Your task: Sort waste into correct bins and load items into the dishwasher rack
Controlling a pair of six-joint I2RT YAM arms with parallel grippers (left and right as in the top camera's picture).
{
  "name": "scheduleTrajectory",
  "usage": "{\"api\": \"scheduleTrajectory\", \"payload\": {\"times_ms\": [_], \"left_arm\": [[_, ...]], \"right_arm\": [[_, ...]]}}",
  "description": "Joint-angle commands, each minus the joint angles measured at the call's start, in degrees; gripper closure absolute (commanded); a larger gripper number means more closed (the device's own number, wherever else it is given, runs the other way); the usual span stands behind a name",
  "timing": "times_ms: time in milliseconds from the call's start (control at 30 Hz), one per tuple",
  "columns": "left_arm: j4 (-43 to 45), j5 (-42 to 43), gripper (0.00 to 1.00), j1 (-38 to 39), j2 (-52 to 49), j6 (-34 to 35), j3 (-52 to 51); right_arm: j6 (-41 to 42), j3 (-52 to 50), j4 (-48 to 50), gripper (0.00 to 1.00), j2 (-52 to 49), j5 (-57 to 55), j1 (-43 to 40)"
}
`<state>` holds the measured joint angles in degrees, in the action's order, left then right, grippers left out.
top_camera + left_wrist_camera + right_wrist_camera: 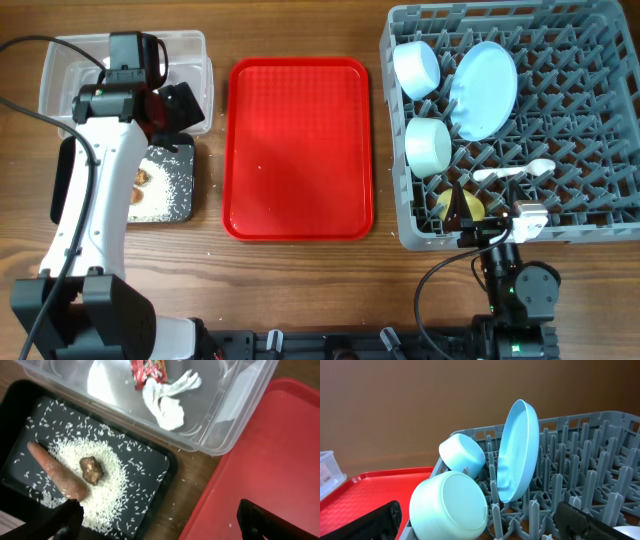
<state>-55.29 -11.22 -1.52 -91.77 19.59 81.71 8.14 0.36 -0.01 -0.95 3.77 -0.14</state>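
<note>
The clear tub (190,45) holds the red-and-white wrapper (147,370) and white tissue (167,400). The black tray (25,405) holds the carrot-like piece (57,472), the brown lump (91,469) and loose rice (112,485). My left gripper (160,525) is open and empty above the tray's right edge, by the tub (175,105). The grey rack (580,120) holds the blue plate (483,88), two bowls (416,67) (428,145), the yellow cup (450,207) and the white spoon (510,172). My right gripper (482,522) is open and empty at the rack's near edge.
A flat red tray (300,150) lies between the bins and the rack, with a few rice grains on it. Black cables run across the table at far left and near the right arm's base. The rack's pegs (590,425) stand upright behind the plate.
</note>
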Motion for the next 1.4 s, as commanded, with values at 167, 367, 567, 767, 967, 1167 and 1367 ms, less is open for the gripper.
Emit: {"api": "scheduleTrajectory", "payload": {"times_ms": [167, 367, 567, 767, 967, 1167, 1367], "left_arm": [[12.59, 8.83, 0.00, -0.17, 21.49, -11.28, -5.99], [25.66, 14.47, 0.00, -0.15, 40.39, -17.64, -26.12], [44.50, 14.84, 0.00, -0.15, 56.50, -14.60, -52.85], [57.83, 15.28, 0.00, -0.15, 70.66, -11.39, -72.98], [56.30, 15.21, 0.00, -0.15, 80.70, -11.47, -77.50], [51.32, 14.38, 0.00, -0.15, 86.29, -11.67, -77.77], [48.15, 14.38, 0.00, -0.15, 91.62, -11.65, -77.90]], "right_arm": [[0.96, -0.07, 0.11, 0.00, -0.02, -1.01, 0.33], [0.94, -0.07, 0.11, 0.00, -0.02, -1.01, 0.33], [0.96, -0.07, 0.11, 0.00, -0.02, -1.01, 0.33], [0.94, -0.07, 0.11, 0.00, -0.02, -1.01, 0.33], [0.94, -0.07, 0.11, 0.00, -0.02, -1.01, 0.33], [0.96, -0.07, 0.11, 0.00, -0.02, -1.01, 0.35], [0.96, -0.07, 0.11, 0.00, -0.02, -1.01, 0.33]]}}
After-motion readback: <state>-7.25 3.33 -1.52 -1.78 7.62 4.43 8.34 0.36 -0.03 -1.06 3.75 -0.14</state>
